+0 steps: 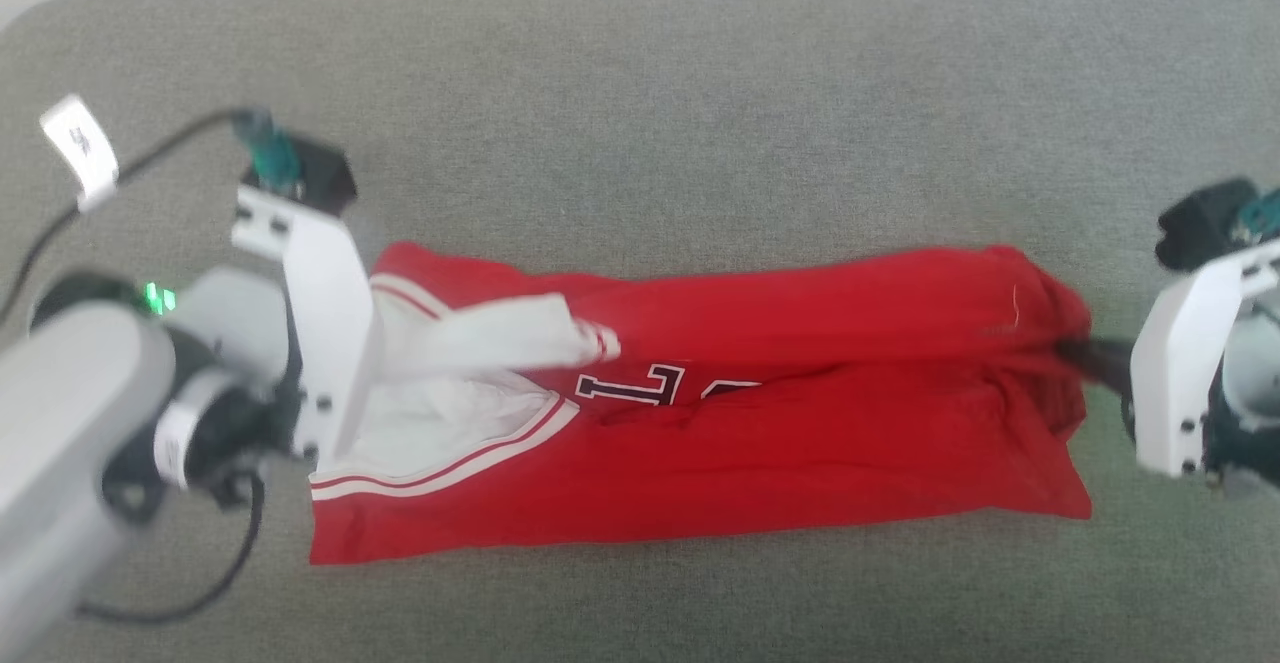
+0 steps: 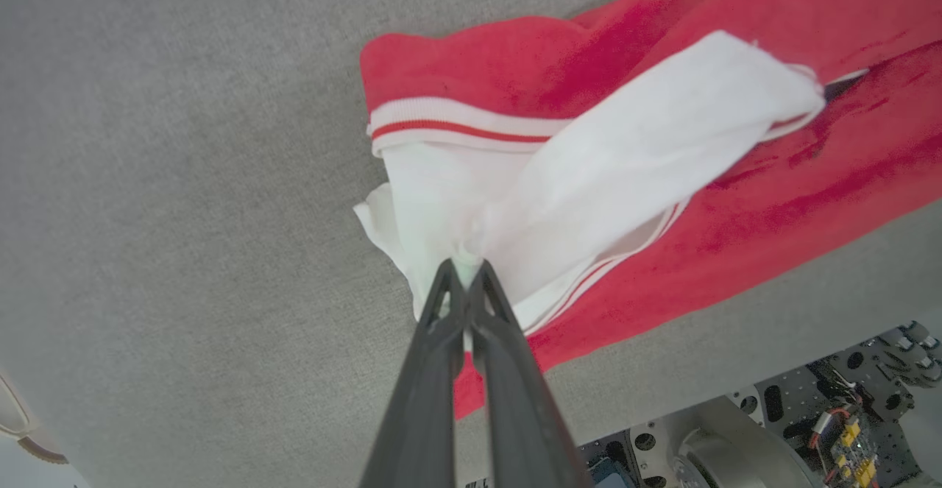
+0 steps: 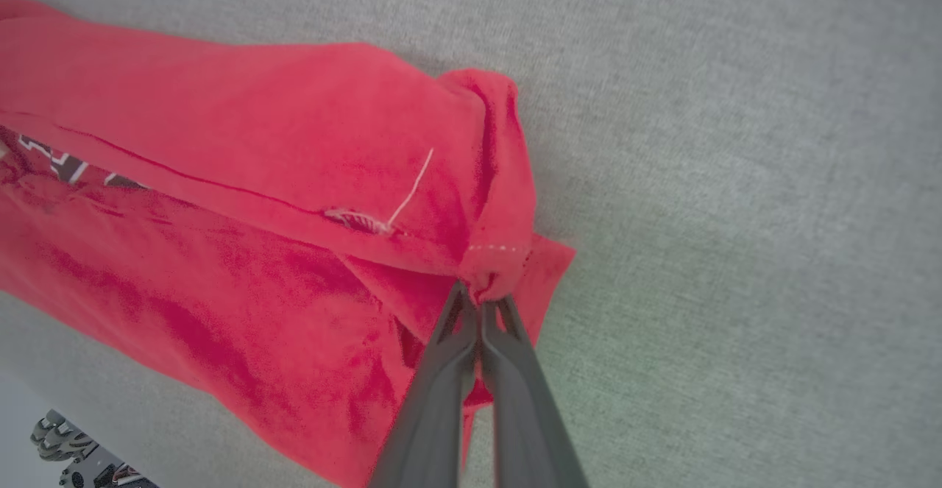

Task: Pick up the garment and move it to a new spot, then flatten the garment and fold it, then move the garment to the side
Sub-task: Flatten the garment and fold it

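Garment (image 1: 760,443): we found it stretched left to right across the grey padded surface (image 1: 640,93), its red body doubled lengthwise, with the collar end toward the robot's left and the hem end toward its right.
Left gripper (image 2: 464,271): its fingers were pressed together on a bunch of white cloth just below the striped collar trim (image 2: 456,124).
Right gripper (image 3: 480,298): it was closed in the same way, pinching a gathered knot of red hem at the far end.
Reason for the hold: we judged that the two pinches at opposite ends drew the cloth taut along its length, a grip that suits smoothing it or setting it down straight.
Stage: we read this as the flatten-and-fold part of the job. A long fold seemed to be in place, with the upper flap covering most of the black lettering (image 1: 630,385). The move to the side was not yet done.
Obstacles: one white sleeve (image 1: 480,338) lay flopped over the red chest rather than tucked under. The cloth was bunched at the right end, and a crease ran along the middle. We thought these would spoil a neat fold.
Loose detail: a pale thread (image 3: 412,182) trailed from a seam near the hem.
Surroundings: a dark cable (image 1: 160,138) with a white tag (image 1: 80,148) curved beside the left arm, and the robot's own base (image 2: 795,422) showed past the surface edge.
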`<state>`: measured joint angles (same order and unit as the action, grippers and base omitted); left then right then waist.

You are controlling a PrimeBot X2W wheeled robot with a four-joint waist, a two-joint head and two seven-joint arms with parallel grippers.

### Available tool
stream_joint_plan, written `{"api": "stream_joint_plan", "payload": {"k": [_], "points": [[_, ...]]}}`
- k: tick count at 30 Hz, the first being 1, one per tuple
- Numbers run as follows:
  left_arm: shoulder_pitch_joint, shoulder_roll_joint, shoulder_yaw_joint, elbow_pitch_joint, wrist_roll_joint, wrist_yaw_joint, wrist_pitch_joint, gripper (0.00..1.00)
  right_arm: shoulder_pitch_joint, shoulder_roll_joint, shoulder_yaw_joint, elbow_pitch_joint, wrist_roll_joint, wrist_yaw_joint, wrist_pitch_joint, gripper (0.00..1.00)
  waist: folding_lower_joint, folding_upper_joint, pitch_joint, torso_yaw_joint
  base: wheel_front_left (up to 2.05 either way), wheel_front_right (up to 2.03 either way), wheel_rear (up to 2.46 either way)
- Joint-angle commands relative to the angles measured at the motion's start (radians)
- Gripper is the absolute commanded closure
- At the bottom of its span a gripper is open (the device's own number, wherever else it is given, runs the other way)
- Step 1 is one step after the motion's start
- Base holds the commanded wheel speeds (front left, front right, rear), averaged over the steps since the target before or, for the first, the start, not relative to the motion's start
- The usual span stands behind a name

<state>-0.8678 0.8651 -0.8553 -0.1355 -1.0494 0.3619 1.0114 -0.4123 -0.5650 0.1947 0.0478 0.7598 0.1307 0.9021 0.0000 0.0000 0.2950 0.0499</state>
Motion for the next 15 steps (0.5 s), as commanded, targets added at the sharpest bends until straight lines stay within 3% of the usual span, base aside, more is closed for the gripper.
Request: {"api": "stream_joint_plan", "payload": {"k": [1, 6, 8, 9, 10, 11, 13, 14, 15], "points": [[0.039, 0.009, -0.003, -0.021, -0.012, 0.018, -0.002, 1.0, 0.032, 0.015, -0.018, -0.007, -0.015, 0.0, 0.013, 1.0, 0.0, 0.0, 0.001, -0.001, 0.0, 0.0, 0.0], [0.128, -0.003, -0.022, -0.018, -0.042, 0.041, -0.031, 1.0, 0.088, 0.066, -0.04, 0.004, -0.048, 0.0, 0.036, 1.0, 0.0, 0.0, 0.002, -0.003, 0.0, 0.0, 0.0], [0.146, -0.017, -0.033, 0.015, -0.041, 0.023, -0.048, 1.0, 0.092, 0.092, -0.032, 0.021, -0.048, 0.0, 0.025, 1.0, 0.0, 0.0, -0.001, -0.004, 0.0, 0.0, 0.0], [0.152, -0.031, -0.029, 0.039, -0.05, 0.021, -0.061, 1.0, 0.088, 0.094, -0.023, 0.028, -0.056, 0.0, 0.022, 0.85, 0.0, 0.0, -0.004, -0.005, 0.0, 0.0, 0.0], [0.16, -0.041, -0.029, 0.064, -0.048, 0.012, -0.074, 1.0, 0.083, 0.097, -0.017, 0.04, -0.06, 0.0, 0.018, 0.38, 0.0, 0.0, -0.008, -0.005, 0.0, 0.0, 0.0], [0.164, -0.049, -0.03, 0.086, -0.044, 0.001, -0.09, 0.77, 0.079, 0.108, -0.011, 0.051, -0.062, 0.0, 0.016, 0.0, 0.0, 0.0, -0.012, -0.006, 0.0, 0.0, 0.0], [0.167, -0.067, -0.024, 0.124, -0.04, -0.025, -0.127, 0.31, 0.07, 0.115, 0.0, 0.067, -0.069, 0.0, 0.012, 0.0, 0.0, 0.0, -0.021, -0.007, 0.0, 0.0, 0.0], [0.172, -0.074, -0.022, 0.139, -0.042, -0.036, -0.145, 0.0, 0.067, 0.121, 0.0, 0.074, -0.067, 0.0, 0.011, 0.0, 0.0, 0.0, -0.028, -0.007, 0.0, 0.0, 0.0], [0.177, -0.077, -0.017, 0.155, -0.045, -0.046, -0.163, 0.0, 0.067, 0.122, 0.0, 0.078, -0.066, 0.0, 0.012, 0.0, 0.0, 0.0, -0.034, -0.007, 0.0, 0.0, 0.0]]}}
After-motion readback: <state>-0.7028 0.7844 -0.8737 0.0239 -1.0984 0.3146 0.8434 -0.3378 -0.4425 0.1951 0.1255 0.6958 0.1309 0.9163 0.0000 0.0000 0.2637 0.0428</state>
